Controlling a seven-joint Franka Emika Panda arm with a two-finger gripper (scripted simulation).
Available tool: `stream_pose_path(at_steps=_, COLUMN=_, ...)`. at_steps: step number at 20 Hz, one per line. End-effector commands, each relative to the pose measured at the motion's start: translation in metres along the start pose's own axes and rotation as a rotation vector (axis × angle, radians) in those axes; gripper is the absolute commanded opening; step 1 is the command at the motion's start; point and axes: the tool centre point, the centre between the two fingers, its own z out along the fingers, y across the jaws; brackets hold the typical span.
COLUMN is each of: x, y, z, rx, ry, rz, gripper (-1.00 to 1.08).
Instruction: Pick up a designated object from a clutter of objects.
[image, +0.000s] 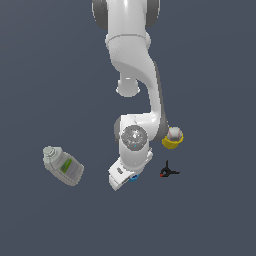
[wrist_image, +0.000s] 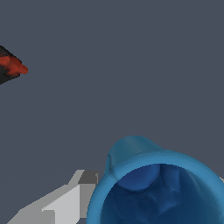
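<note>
The blue cup (wrist_image: 157, 188) fills the near part of the wrist view, mouth towards the camera. One grey finger (wrist_image: 72, 203) presses against its outer wall; a sliver of the other finger shows at the cup's opposite side. In the exterior view the arm's white hand covers the cup, and only a small blue patch (image: 133, 177) peeks out beside the gripper (image: 125, 175). The gripper looks closed on the cup. The yellow cup with the white ball (image: 173, 137) stands behind the arm, on the exterior view's right.
A small black clamp with a red tip (image: 168, 172) lies just to the exterior view's right of the gripper; a red-and-black object (wrist_image: 11, 68) shows at the wrist view's edge. The grey-white bottle with a green label (image: 63, 166) lies at the exterior view's left. The screwdriver is hidden.
</note>
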Motion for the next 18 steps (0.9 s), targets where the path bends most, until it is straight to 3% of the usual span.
stream_pose_path(at_steps=1, x=0.000, y=0.000, z=0.000, rx=0.000, ry=0.000, rz=-0.001, gripper=-1.00)
stream_pose_path(at_steps=10, x=-0.008, y=0.003, z=-0.010, rx=0.000, ry=0.000, rz=0.000, gripper=-1.00)
stream_pose_path(at_steps=18, x=-0.040, y=0.014, z=-0.047, rx=0.000, ry=0.000, rz=0.000, gripper=-1.00)
